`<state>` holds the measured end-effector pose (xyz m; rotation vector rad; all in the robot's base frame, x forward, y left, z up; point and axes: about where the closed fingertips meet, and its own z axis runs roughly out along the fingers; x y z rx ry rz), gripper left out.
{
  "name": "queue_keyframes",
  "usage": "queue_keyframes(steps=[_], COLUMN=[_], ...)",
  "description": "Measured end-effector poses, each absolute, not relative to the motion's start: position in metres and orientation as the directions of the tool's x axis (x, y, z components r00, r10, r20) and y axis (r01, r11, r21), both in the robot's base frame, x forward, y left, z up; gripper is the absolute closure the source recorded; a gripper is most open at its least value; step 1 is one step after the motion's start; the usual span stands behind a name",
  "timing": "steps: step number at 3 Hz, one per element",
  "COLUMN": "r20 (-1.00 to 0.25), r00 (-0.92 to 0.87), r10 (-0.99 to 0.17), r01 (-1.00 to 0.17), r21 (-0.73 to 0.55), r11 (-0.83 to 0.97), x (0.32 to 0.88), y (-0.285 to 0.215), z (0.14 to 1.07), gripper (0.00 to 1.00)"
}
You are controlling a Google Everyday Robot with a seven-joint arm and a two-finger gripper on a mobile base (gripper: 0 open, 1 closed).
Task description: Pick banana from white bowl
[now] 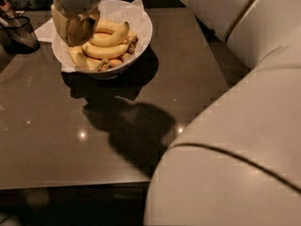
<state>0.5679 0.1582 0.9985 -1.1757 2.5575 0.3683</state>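
Note:
The white bowl [142,37] stands at the back left of the dark table, lined with white paper. Several yellow bananas lie in it; one curved banana [114,35] rests on top and another banana [106,50] lies below it. My gripper [75,28] hangs over the bowl's left half, well above the rim and clear of the bananas. Its tips blend with the yellow fruit behind them. The left part of the bowl is hidden by the gripper.
A dark mesh basket [19,32] sits at the table's far left edge. My white arm [235,126] fills the right and lower right. The glossy brown table [70,140] stretches in front of the bowl, its near edge low in the view.

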Motion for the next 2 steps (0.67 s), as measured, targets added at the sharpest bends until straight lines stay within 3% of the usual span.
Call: queue_keyframes(steps=[2], r20=[-0.383], r00=[-0.654], r10=[-0.652], r01=[-0.751], r21=[0.228], r11=[0.619], x=[0.539], y=[0.169], z=[0.994], gripper=[1.0])
